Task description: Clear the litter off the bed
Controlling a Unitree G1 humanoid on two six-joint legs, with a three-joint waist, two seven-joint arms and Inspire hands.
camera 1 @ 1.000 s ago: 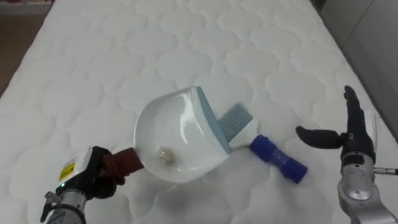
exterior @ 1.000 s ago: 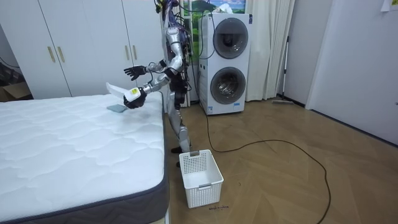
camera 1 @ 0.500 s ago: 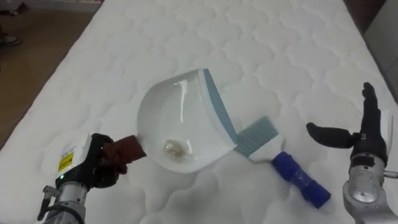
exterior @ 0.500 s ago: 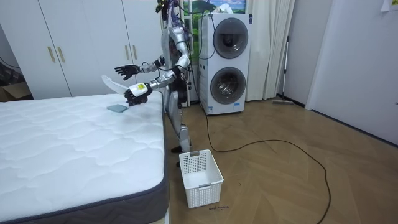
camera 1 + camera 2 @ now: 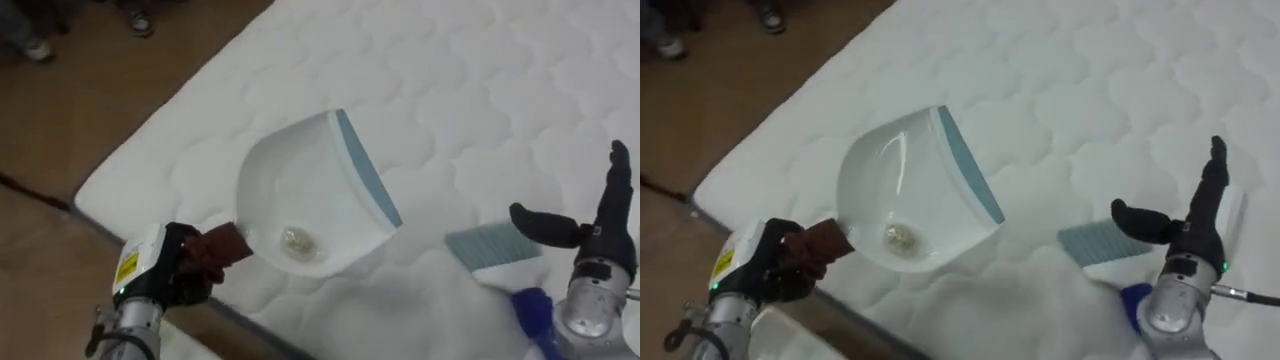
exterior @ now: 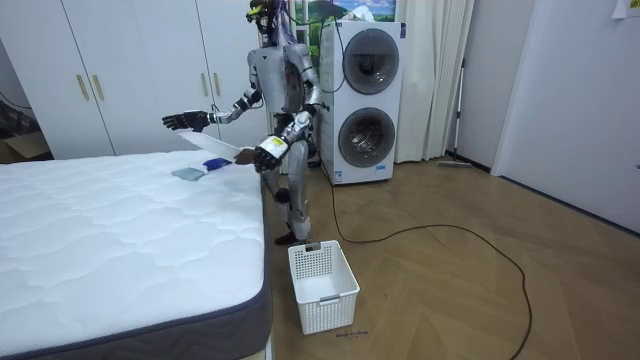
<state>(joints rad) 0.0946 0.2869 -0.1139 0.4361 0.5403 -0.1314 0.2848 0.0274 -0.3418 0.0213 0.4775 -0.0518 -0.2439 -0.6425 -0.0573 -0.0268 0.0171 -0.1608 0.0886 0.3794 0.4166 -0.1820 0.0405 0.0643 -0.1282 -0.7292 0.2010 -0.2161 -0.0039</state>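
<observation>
My left hand (image 5: 175, 268) is shut on the brown handle of a white dustpan (image 5: 310, 195) with a blue-grey lip. It holds the pan level above the corner of the white mattress (image 5: 480, 90). A small crumpled scrap (image 5: 297, 240) lies inside the pan. A brush with grey-blue bristles (image 5: 495, 248) and a blue handle (image 5: 535, 315) lies on the bed at the lower right. Above it hovers my right hand (image 5: 590, 225), fingers straight, holding nothing. In the room view I stand at the bed's corner, dustpan (image 6: 228, 152) out over the mattress.
Wooden floor (image 5: 60, 110) lies past the mattress edge on the left, with dark shoes (image 5: 30, 45) at the top corner. A white slatted basket (image 6: 322, 285) stands on the floor beside the bed's foot. Stacked washing machines (image 6: 362, 100) and wardrobes (image 6: 130, 70) line the wall.
I have turned to my left, so the whole view shifted toward the bed's edge. The dustpan moved with my left hand out to the mattress corner. The brush stayed on the bed.
</observation>
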